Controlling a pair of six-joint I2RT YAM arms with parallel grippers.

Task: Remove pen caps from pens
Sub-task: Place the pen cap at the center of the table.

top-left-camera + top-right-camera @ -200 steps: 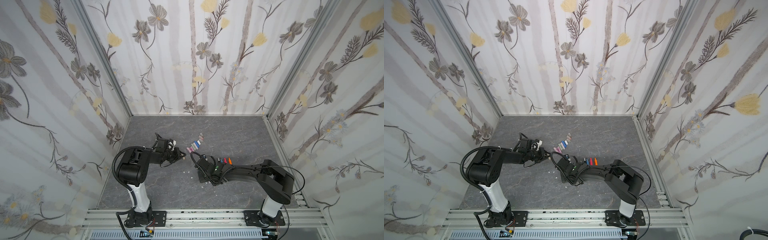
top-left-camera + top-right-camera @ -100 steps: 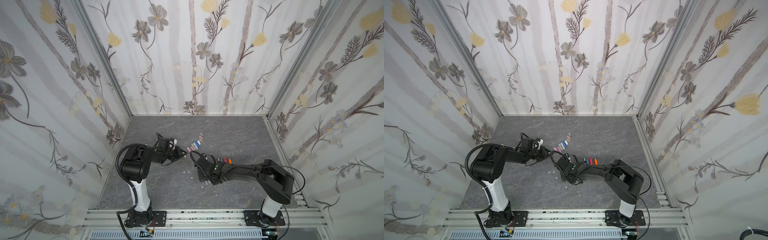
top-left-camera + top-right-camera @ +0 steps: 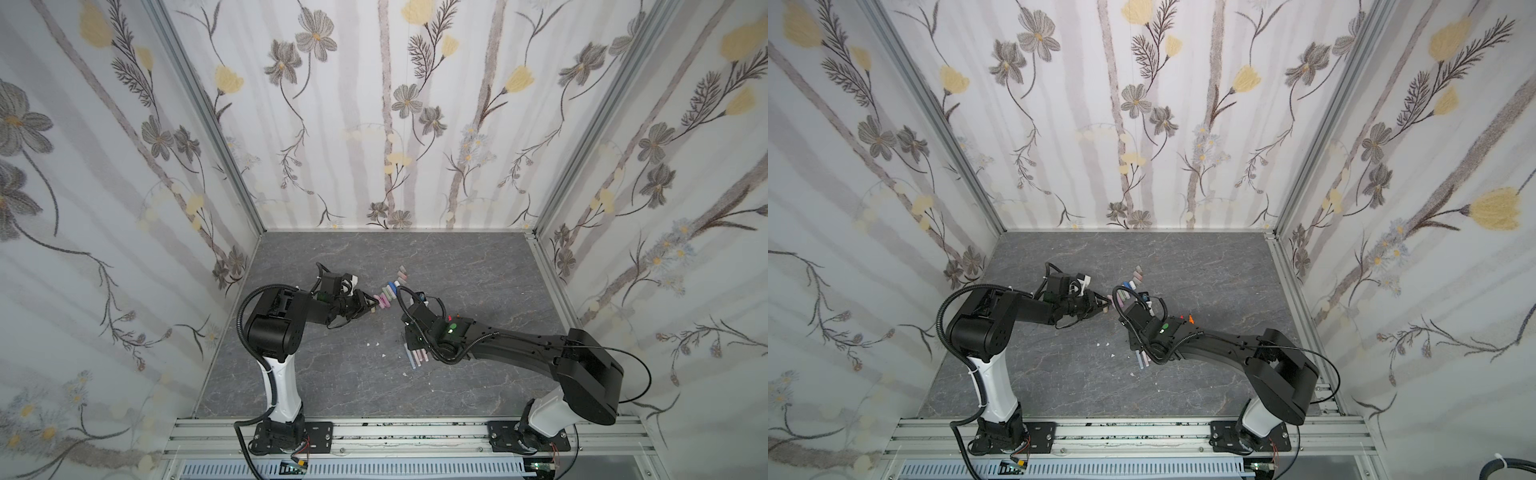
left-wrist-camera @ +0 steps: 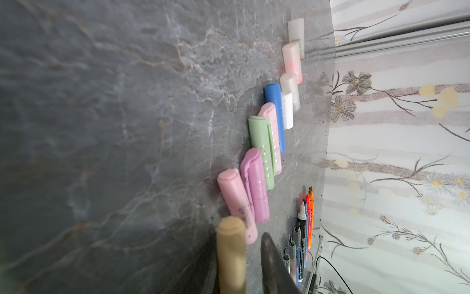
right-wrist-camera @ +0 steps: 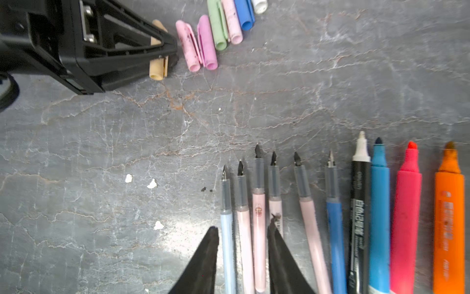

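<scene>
– Flowered walls (image 3: 395,124) close in the grey marbled desk (image 3: 332,257) on three sides, with metal posts (image 3: 202,104) in the two back corners, and a rail (image 3: 374,432) runs along the near edge. Where is there room?
– The far strip of the desk, up to the back wall, is bare. So is the near strip along the rail. Everything else sits in the middle.
– And the pen caps (image 4: 254,183)?
– They lie in a slanting row, side against side, well clear of every edge. The tan cap (image 4: 231,254) lies at the end nearest the left arm, just beside a pink one. It sits between the fingers of the left hand (image 3: 371,306).
– Gripped?
– No, that hand is released. The left wrist view shows a gap between the cap and one finger.
– The pens (image 5: 379,216)?
– Ten of them, all uncapped, lie side by side with their tips pointing toward the caps. An orange marker (image 5: 449,216) is at one end and a light-blue pen (image 5: 227,241) at the other. In both top views the right arm (image 3: 519,345) covers most of them.
– The right hand (image 5: 243,229)?
– Its fingers stand spread over the thin end of the row, with the light-blue pen and two pink ones between them. Whether a finger touches any pen I cannot tell.
– What lies between the two rows?
– A bare band of desk with a few white specks (image 5: 152,183).
</scene>
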